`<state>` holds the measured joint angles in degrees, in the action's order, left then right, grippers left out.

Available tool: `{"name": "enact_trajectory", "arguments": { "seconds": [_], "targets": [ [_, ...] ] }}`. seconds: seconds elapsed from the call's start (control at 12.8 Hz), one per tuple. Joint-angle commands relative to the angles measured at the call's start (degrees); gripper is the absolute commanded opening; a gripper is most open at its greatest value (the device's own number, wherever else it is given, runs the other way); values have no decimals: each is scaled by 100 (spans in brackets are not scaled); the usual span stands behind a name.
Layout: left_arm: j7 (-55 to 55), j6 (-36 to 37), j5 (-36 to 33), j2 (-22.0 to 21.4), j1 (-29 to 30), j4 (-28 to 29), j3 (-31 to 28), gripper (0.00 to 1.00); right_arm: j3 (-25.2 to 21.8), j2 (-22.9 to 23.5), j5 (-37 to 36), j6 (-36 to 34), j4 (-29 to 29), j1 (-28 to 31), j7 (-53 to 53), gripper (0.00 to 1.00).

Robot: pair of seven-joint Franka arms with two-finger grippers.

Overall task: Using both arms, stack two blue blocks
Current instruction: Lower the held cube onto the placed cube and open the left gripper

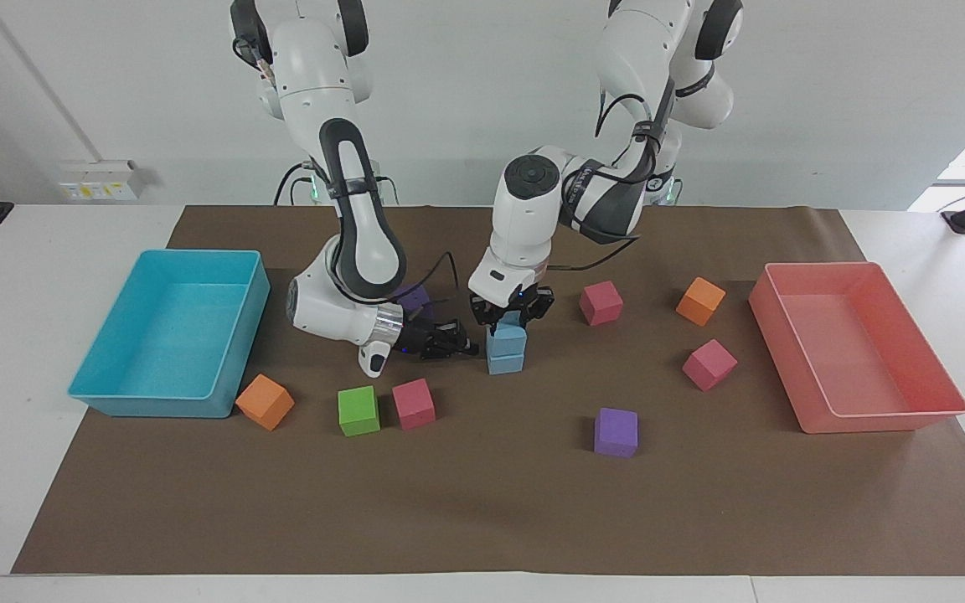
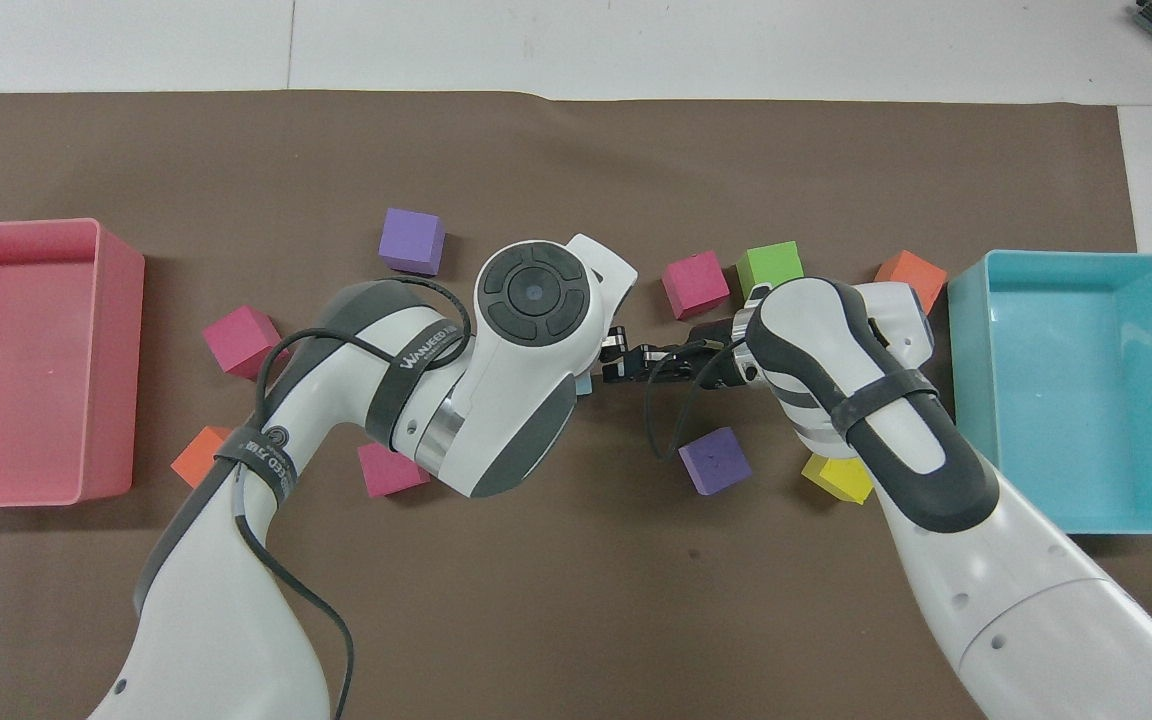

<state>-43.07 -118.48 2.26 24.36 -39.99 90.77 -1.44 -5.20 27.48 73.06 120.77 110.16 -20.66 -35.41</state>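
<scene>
Two sky-blue blocks stand stacked in the middle of the brown mat: the upper blue block point(image 1: 506, 339) rests on the lower blue block point(image 1: 505, 364). My left gripper point(image 1: 510, 315) points straight down with its fingers on either side of the upper block's top. My right gripper point(image 1: 459, 345) lies low and level, pointing at the stack from the right arm's end, just apart from it. In the overhead view the left wrist hides the stack except for a blue sliver point(image 2: 584, 383), and the right gripper point(image 2: 626, 360) shows beside it.
A turquoise tray point(image 1: 147, 406) stands at the right arm's end and a pink tray point(image 1: 885, 419) at the left arm's end. Loose cubes lie around the stack: orange point(image 1: 265, 402), green point(image 1: 358, 410), pink point(image 1: 413, 404), purple point(image 1: 616, 432), pink point(image 1: 709, 364), orange point(image 1: 700, 301), pink point(image 1: 601, 302), purple, yellow point(image 2: 836, 480).
</scene>
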Motion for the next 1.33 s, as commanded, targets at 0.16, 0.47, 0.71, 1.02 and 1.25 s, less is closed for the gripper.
{"name": "enact_trajectory", "arguments": {
  "seconds": [0.16,0.47,0.71,1.02,1.25],
  "targets": [
    [-105,-61,20,8,-96,64,-102,0,45,3,174,96,32,18,-80,0],
    [-105,-87,20,17,-97,37,-93,0,45,3,174,122,32,18,-80,0],
    [-105,-131,20,17,-105,28,-93,7,45,3,174,131,32,18,-80,0],
    [-97,-289,20,8,-105,28,-84,81,45,3,174,139,32,9,-80,0],
    [-9,-246,20,-88,-70,11,-93,100,45,3,165,140,32,9,-80,0]
  ]
}}
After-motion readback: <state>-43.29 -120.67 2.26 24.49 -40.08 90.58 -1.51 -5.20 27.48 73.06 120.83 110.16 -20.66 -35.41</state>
